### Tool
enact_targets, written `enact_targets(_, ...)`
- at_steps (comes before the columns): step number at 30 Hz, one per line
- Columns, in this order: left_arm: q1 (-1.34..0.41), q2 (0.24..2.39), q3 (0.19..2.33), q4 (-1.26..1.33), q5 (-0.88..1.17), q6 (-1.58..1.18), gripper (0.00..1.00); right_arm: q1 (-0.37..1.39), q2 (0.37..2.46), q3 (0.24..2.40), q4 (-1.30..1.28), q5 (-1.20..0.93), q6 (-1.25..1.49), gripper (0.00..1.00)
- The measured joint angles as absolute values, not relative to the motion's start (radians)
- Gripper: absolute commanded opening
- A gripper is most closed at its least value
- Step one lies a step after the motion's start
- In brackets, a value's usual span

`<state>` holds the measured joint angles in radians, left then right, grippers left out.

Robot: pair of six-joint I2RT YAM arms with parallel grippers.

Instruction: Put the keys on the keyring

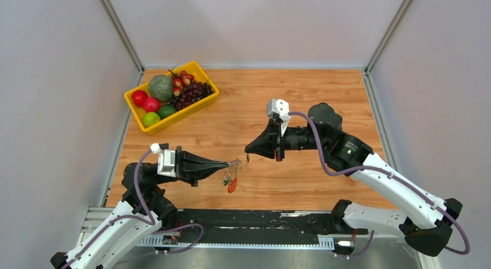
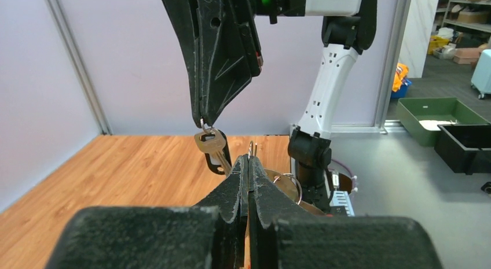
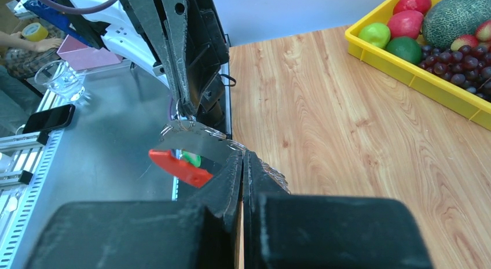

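Observation:
My left gripper [image 1: 233, 163] is shut on the keyring [image 1: 231, 179], which hangs below its tip with a red tag [image 1: 232, 185]. In the left wrist view a thin loop of ring wire [image 2: 253, 147] sticks up between the closed fingertips [image 2: 242, 172]. My right gripper [image 1: 248, 148] faces it, a short gap away, and is shut on the small ring through the head of a key [image 2: 209, 143] that dangles from its tip [image 2: 204, 121]. The right wrist view shows the keyring's grey serrated fan piece [image 3: 194, 139], red tag [image 3: 179, 168] and green bit [image 3: 193, 159] just beyond my shut right gripper [image 3: 242, 156]. The key is hidden there.
A yellow basket [image 1: 173, 120] of fruit stands at the table's back left. The wooden tabletop [image 1: 301, 95] lies under both grippers. White walls close in the left, back and right sides. The black arm-base rail [image 1: 255, 220] runs along the near edge.

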<state>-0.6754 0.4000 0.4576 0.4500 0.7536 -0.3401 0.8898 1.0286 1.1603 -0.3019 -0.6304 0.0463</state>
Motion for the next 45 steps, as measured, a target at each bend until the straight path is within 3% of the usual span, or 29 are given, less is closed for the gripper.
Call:
enact_targets(14,-0.706,0.378,0.418,0.538,0.591,-0.32,0.0,0.967,1.034,1.159,-0.284,-0.623,0.078,0.0)
enact_targets(25,-0.707,0.324,0.404,0.567,0.388,-0.399,0.0,1.078,1.097,1.186,-0.195,-0.426,0.143,0.0)
enact_targets(45,-0.707,0.322,0.404,0.541,0.324,-0.448,0.0,1.125,1.16,1.241,-0.076,-0.263,0.163,0.0)
